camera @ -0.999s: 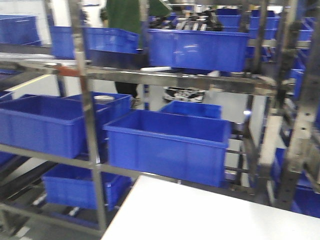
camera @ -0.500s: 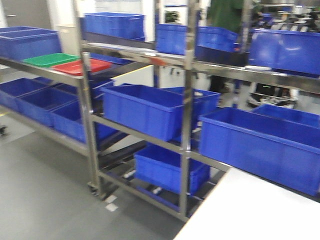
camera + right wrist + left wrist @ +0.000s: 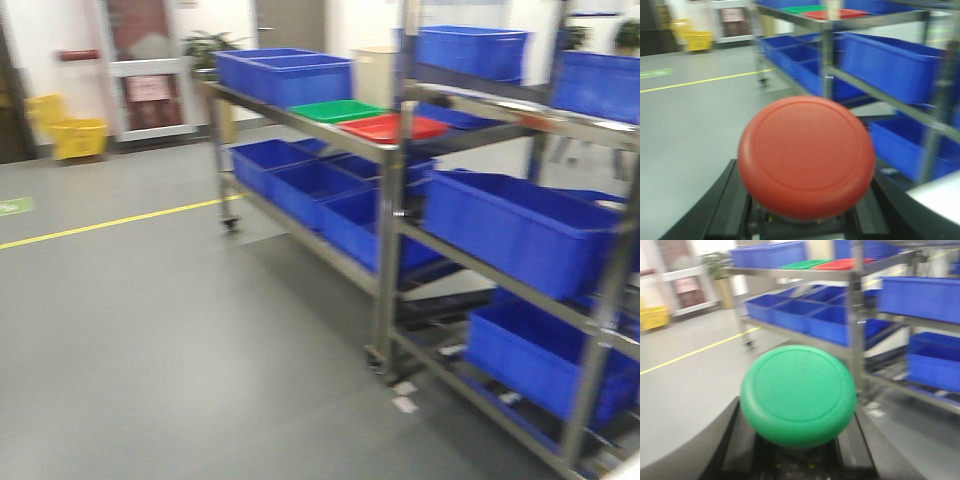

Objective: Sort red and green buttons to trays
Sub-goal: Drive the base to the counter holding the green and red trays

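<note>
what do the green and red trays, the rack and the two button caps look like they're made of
The green tray and red tray: probably moulded plastic, solid colour with a soft sheen. The rack: bare metal, likely steel, grey with bright glints on its posts. The green button and red button: smooth plastic caps by the look, evenly coloured, matte to satin; blur hides finer detail.

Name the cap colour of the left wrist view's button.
The button cap is green; left wrist view.
</note>
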Robot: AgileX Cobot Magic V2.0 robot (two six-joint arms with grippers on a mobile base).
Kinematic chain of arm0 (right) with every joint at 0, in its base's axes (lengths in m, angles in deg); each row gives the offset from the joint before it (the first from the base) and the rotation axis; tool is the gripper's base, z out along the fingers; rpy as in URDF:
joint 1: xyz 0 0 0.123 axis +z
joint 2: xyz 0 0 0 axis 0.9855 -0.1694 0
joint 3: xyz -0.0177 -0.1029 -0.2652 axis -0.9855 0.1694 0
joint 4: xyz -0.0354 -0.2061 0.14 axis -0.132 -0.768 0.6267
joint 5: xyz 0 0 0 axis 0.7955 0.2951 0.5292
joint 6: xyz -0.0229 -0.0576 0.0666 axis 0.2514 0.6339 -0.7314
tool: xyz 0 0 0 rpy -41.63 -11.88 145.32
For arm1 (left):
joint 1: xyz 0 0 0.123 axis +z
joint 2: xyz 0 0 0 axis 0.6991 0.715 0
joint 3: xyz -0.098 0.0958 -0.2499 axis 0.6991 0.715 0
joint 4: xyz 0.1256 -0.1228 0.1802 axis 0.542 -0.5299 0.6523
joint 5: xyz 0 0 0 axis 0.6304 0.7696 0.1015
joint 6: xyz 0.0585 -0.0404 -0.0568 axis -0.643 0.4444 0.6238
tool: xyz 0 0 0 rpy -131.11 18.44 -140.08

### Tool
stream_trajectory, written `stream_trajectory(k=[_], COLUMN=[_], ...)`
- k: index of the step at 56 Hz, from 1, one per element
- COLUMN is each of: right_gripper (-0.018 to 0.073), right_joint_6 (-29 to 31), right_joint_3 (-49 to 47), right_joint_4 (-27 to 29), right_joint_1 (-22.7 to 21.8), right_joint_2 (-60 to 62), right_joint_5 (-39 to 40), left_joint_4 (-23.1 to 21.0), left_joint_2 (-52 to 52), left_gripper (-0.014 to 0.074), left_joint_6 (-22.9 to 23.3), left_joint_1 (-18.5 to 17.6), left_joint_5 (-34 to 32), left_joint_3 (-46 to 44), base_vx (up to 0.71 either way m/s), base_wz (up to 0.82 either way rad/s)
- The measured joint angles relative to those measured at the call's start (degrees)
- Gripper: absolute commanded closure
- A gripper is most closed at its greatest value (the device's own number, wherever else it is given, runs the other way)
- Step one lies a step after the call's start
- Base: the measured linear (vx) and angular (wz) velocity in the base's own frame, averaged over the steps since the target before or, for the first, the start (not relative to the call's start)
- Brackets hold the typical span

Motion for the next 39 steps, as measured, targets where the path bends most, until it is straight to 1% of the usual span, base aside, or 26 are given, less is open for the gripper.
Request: stream_trajectory(k=[9, 18, 28, 39], right_gripper=[0.0567, 0.0567, 0.0567, 0.0567], right_joint_6=[0.0, 0.0, 0.0, 0.0], right_joint_3=[0.0, 0.0, 0.0, 0.0], right_joint_4=[0.0, 0.0, 0.0, 0.0], right_joint_1=[0.0, 0.0, 0.0, 0.0], right_joint_2=[0.0, 0.0, 0.0, 0.0], right_joint_5=[0.0, 0.0, 0.0, -0.02], left_joint_4=[0.0, 0.0, 0.0, 0.0], left_joint_2=[0.0, 0.0, 0.0, 0.0], left_gripper=[0.0596, 0.0596, 0.0596, 0.0596], left_joint_6=[0.0, 0.0, 0.0, 0.0], left_joint_1=[0.0, 0.0, 0.0, 0.0], left_joint_5=[0.0, 0.0, 0.0, 0.0], left_joint_3=[0.0, 0.0, 0.0, 0.0], base_vx=[0.0, 0.06, 0.13, 0.2], base_wz=[0.89, 0.69, 0.48, 0.34])
